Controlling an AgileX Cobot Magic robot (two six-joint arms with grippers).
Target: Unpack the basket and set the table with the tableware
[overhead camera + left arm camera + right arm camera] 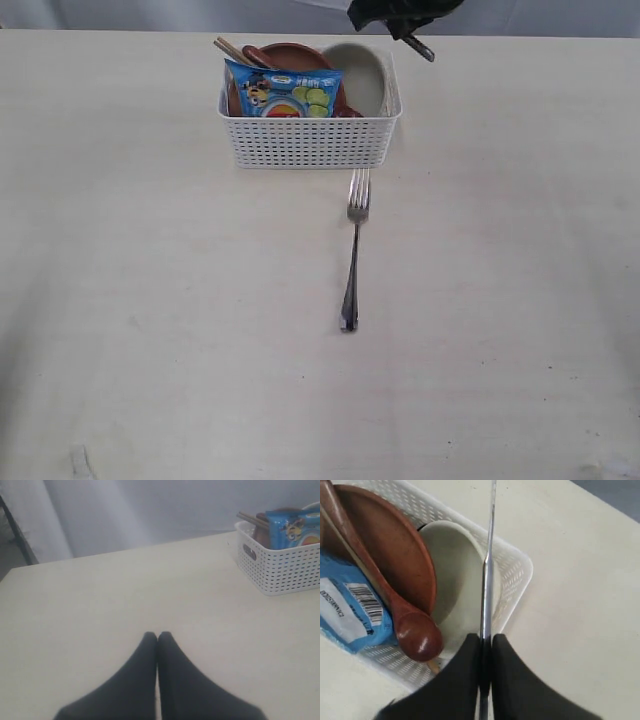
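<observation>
Toward the far edge of the desk (150, 300), about midway along it, stands the white basket (310, 140), and most of the tableware is in it. Only one piece lies set out: the fork (354, 250), flat on the desk just in front of the basket's near wall, tines toward the basket and handle toward the near edge.

A second piece is on its way out. The right fingers (465, 680) are clamped on a thin steel knife (489, 555), seen edge-on in the right wrist view. They hang above the far right corner of the basket, over the bowl, and the knife looks clear of the basket's contents. It has not been laid down.

Left inside are the cream bowl (455, 580) at the right end, the reddish-brown plate (395, 550) leaning beside it, the wooden spoon (415, 635) lying across the plate, and the chopsticks (232, 48) poking up at the far left corner. A blue chip bag (350, 605) stands against the near wall in front of the plate. No cup shows in any view, and I cannot tell whether one is hidden behind the bag.

The left fingers (140, 680) are pressed together with nothing between them, above bare desk well to the left of the basket.

My judgement is that the task is at an early stage: one item placed, one in hand, at least four to go.
</observation>
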